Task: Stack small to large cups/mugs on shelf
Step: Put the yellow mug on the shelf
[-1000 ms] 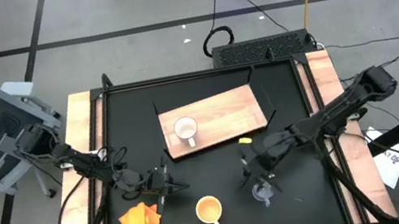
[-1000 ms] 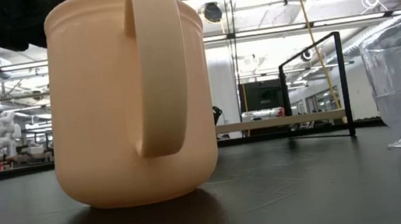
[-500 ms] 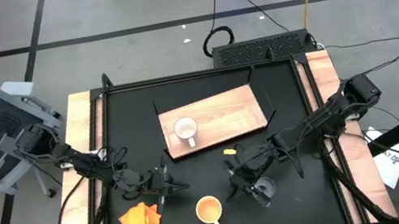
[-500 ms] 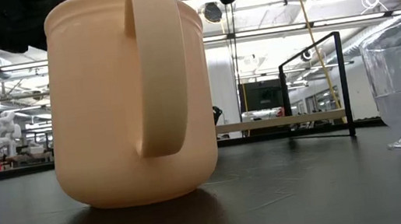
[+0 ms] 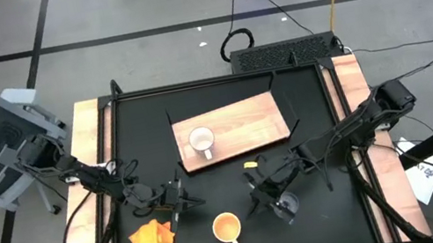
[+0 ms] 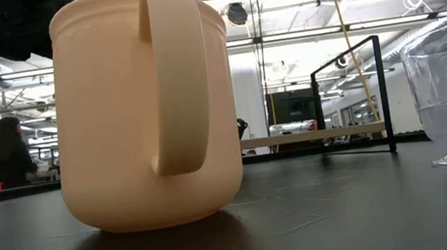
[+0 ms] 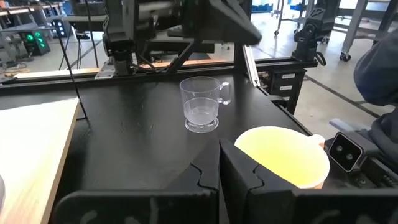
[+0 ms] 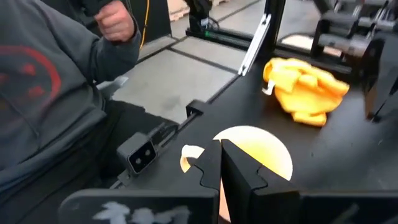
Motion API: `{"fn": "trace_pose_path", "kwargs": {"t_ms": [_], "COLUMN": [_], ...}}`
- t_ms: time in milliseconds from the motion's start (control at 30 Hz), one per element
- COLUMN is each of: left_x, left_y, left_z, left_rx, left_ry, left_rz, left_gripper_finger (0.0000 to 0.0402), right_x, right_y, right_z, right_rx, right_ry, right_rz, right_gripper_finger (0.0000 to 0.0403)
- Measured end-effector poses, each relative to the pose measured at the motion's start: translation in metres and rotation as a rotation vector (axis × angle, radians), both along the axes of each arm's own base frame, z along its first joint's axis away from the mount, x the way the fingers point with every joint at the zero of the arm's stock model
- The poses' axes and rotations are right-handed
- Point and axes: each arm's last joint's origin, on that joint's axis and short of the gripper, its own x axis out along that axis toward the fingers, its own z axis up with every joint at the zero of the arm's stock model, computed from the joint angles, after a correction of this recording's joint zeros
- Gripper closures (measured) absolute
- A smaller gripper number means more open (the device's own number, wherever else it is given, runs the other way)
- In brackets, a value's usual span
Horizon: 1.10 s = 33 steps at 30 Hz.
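Right gripper [image 5: 258, 196] over the glass cup [image 5: 284, 208]
Its fingers [image 8: 239, 177] are together; left gripper [image 5: 178, 195] fingers [image 7: 205, 180] together too, at nine o'clock.

No readable text, label, brand or number anywhere in view

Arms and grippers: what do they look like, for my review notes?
Both arms are dark, slender and jointed, with black cables trailing along them. The left gripper and right gripper have flat matte-black fingers with stepped, notched inner edges. White markings are visible on them.
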Motion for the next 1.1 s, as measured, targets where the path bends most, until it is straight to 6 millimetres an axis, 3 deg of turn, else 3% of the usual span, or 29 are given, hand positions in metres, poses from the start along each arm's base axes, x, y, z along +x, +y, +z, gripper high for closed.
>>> {"fn": "trace_pose_path", "kwargs": {"t_ms": [233, 433, 767, 1100], "left_x": [-0.001, -0.003, -0.003, -0.003], "left_y": [-0.002, -0.006, -0.006, -0.006], "left_z": [0.0, 0.001, 0.002, 0.002], "left_rx": [0.018, 0.055, 0.001, 0.044], "left_ry": [-0.005, -0.022, -0.024, -0.035], "left_rz": [-0.013, -0.039, -0.023, -0.028], "left_gripper_finger": [0.0394, 0.0394, 0.0394, 0.0394], "right_x": [-0.026, -0.064, -0.117, -0.147], "right_y": [-0.01, -0.026, -0.045, -0.057], "right_z": [0.017, 0.021, 0.003, -0.023], "right_rx": [-0.018, -0.01, 0.052, 0.088], "right_ry": [-0.102, -0.188, -0.321, -0.358], "right_rz": [0.014, -0.067, -0.121, -0.124], "right_gripper_finger": [0.0403, 0.0403, 0.0403, 0.0403]}}
